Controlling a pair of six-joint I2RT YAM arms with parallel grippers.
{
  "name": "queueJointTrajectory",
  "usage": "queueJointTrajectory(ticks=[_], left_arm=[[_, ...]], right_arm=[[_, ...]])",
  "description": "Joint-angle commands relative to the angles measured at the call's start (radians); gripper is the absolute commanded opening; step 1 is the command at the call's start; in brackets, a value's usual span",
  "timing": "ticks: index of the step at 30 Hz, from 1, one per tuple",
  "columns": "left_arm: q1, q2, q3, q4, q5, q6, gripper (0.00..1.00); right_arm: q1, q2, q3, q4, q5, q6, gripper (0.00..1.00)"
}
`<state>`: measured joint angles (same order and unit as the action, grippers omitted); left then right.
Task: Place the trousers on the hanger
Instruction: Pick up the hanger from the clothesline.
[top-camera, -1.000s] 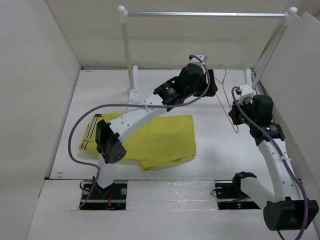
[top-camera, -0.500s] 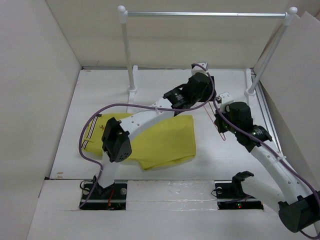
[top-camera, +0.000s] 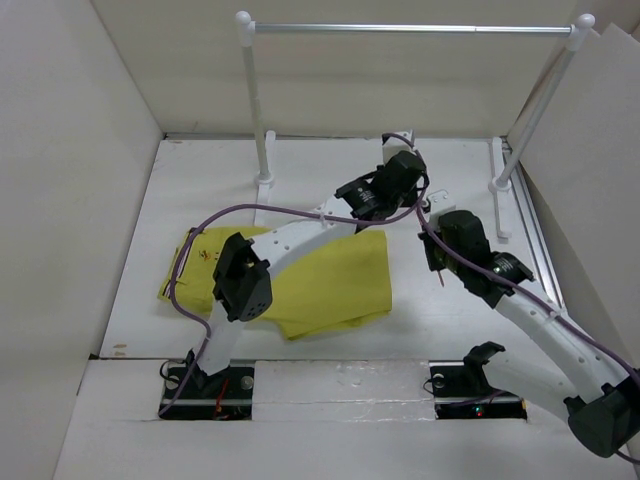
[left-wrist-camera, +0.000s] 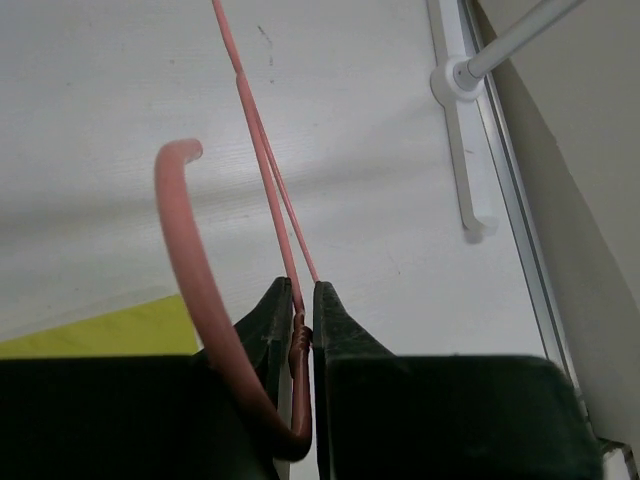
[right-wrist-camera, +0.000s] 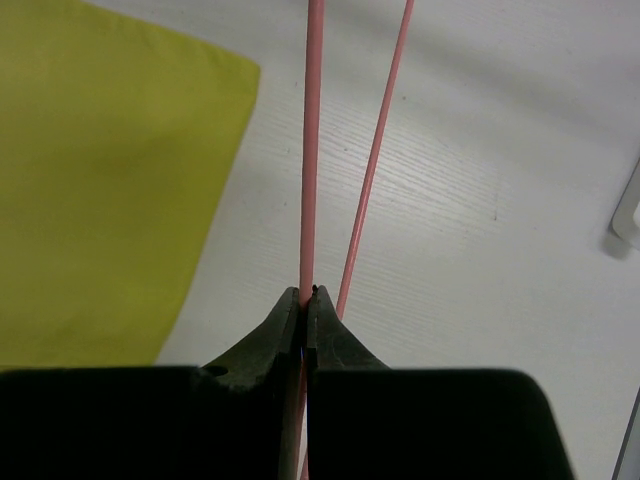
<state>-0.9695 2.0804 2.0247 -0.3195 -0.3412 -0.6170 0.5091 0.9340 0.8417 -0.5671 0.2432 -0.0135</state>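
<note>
The left pincer (left-wrist-camera: 303, 290) is clamping the thin pale pink wire hanger (left-wrist-camera: 170, 200) at its neck, the right pincer (right-wrist-camera: 305, 292) on a side wire. It is probably flexing easily, being light.

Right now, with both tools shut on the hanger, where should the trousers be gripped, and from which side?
Probably the trousers' right-hand edge, coming from above on the hanger's side. They lie flat on the table, so only an edge can be pinched, and that one is clear of the left arm crossing the cloth.
</note>
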Motion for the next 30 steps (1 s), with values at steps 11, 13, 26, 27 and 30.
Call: queueJointTrajectory(ticks=[11,13,26,27,30], left_arm=[[-0.008,-0.204,-0.328,0.149,0.097,-0.147,0.00],[-0.008,-0.247,-0.391,0.203,0.140,-0.220,0.00],[-0.051,-0.342,-0.750,0.339,0.114,-0.383,0.00],[-0.060,-0.341,-0.761,0.347,0.113,-0.398,0.00],[-0.069,-0.336,-0.778,0.346,0.103,-0.415,0.00]], right_arm=[[-0.026,-0.103,0.013,-0.137,-0.074,-0.013,0.56],[-0.035,-0.103,0.031,-0.160,-0.140,-0.043,0.63],[-0.135,-0.055,0.115,-0.097,-0.614,-0.209,0.69],[-0.135,-0.047,0.122,-0.099,-0.640,-0.209,0.72],[-0.135,-0.034,0.131,-0.118,-0.728,-0.241,0.76]])
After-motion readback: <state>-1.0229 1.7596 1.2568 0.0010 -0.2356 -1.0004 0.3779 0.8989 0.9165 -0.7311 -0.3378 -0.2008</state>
